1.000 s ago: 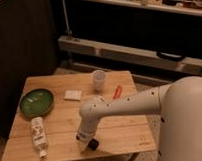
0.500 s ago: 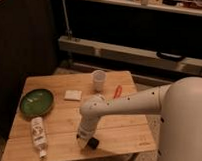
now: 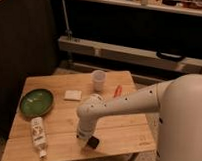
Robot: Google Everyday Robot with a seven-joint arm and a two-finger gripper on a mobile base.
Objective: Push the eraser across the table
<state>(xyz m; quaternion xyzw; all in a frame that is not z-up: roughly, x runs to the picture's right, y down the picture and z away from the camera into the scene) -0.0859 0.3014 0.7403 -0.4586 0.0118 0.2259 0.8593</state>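
Note:
The eraser (image 3: 93, 142) is a small black block lying on the light plank table (image 3: 127, 133), near its front edge. My gripper (image 3: 82, 140) reaches down from the white arm and is right beside the eraser, on its left, touching or nearly touching it. The gripper's tips are hidden behind the wrist.
A green plate (image 3: 36, 102) sits at the table's left. A bottle (image 3: 38, 135) lies on its side at the front left. A pale square pad (image 3: 72, 95), a translucent cup (image 3: 98, 80) and an orange-red stick (image 3: 117, 90) are toward the back. A dark cabinet stands left.
The gripper and the eraser have hardly moved at the front of the table. Other things have not moved.

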